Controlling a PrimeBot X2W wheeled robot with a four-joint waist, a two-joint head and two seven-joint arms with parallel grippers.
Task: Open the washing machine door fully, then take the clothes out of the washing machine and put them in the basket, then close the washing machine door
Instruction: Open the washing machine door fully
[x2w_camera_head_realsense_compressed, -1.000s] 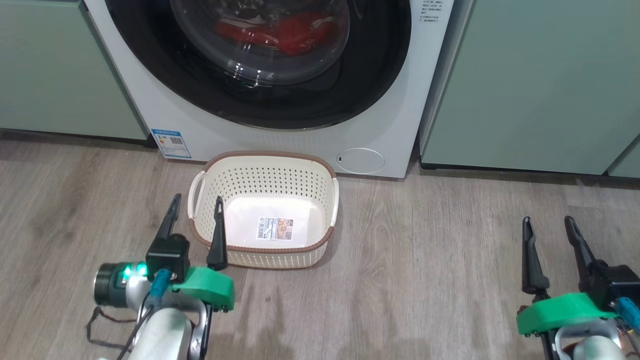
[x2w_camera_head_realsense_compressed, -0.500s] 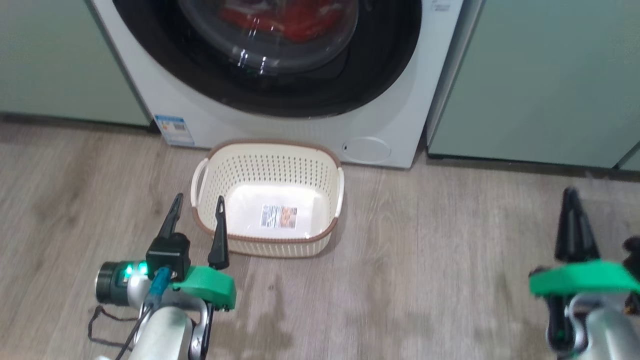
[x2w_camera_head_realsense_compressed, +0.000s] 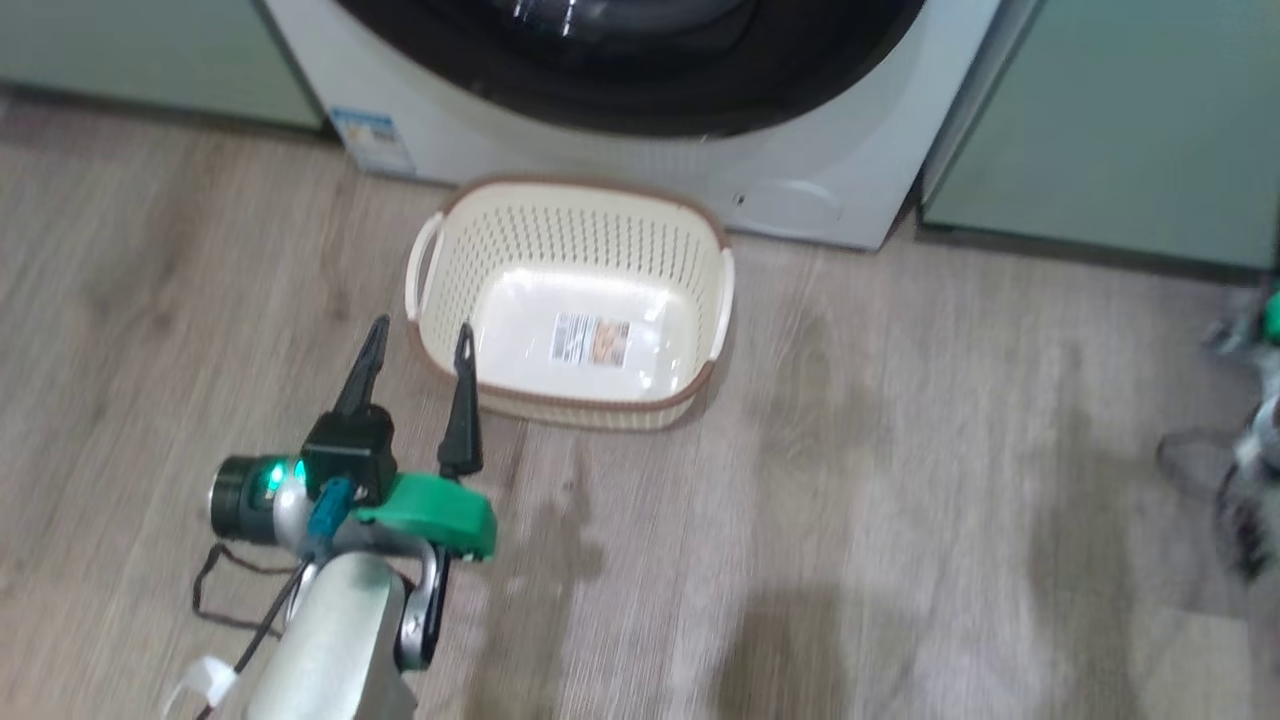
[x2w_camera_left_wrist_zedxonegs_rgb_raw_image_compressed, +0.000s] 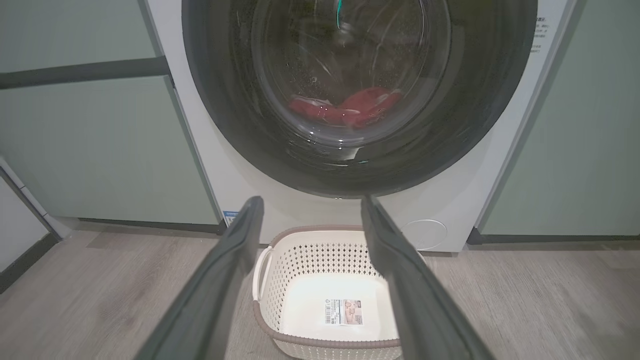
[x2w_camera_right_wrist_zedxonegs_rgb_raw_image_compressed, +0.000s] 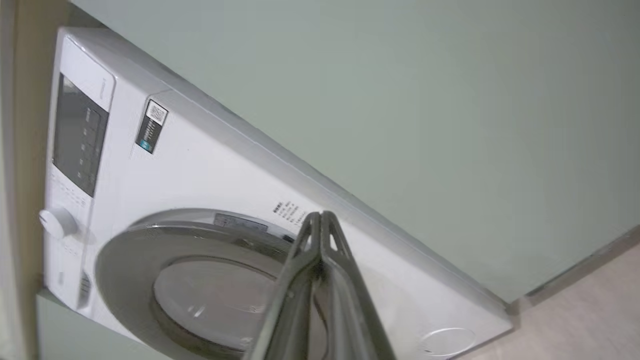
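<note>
Fingers together, the right gripper (x2w_camera_right_wrist_zedxonegs_rgb_raw_image_compressed: 320, 217) points at the slightly ajar round black-rimmed glass door (x2w_camera_right_wrist_zedxonegs_rgb_raw_image_compressed: 200, 295). Left gripper (x2w_camera_head_realsense_compressed: 420, 328), fingers apart, seems farther.

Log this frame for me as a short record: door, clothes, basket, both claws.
washing machine door: slightly ajar
clothes: red, behind the door glass
basket: on the floor before the washing machine; holds just a label
left claw: open, empty, by the basket's near-left corner
right claw: shut, empty, pointing at the machine front by the door rim
</note>
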